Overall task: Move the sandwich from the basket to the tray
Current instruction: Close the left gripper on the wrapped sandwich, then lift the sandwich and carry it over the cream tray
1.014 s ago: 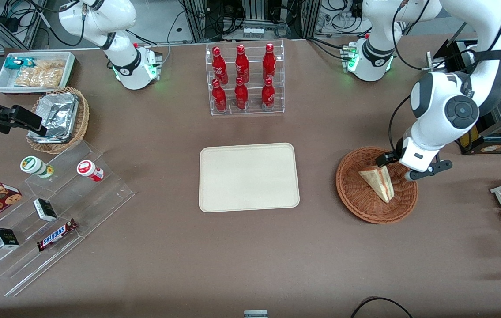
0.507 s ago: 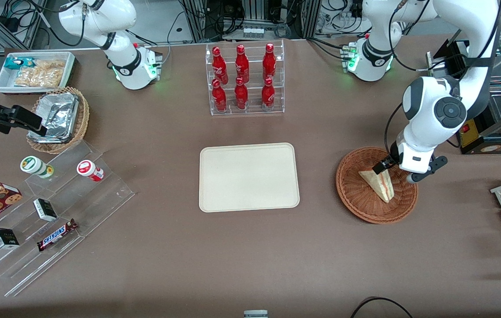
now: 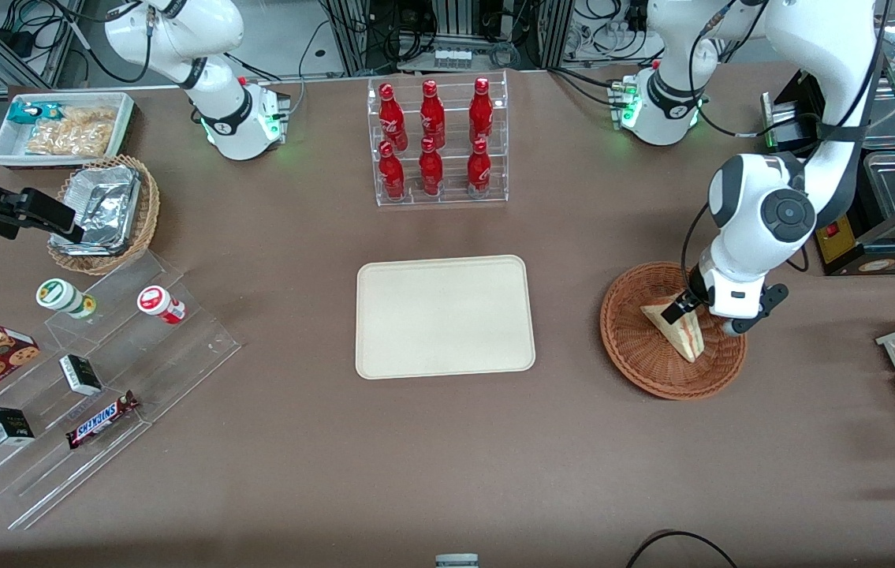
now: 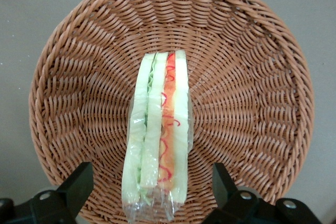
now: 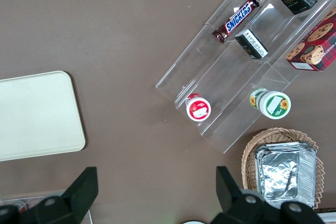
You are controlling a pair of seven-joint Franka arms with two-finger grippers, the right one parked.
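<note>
- The triangular wedge sandwich of pale bread with red and green filling lay in the round reddish-brown wicker basket, on the brown bench.
- The left arm's pincer hung just above the sandwich, fingers spread either side, not touching.
- The flat cream rectangular tray sat well apart.
</note>
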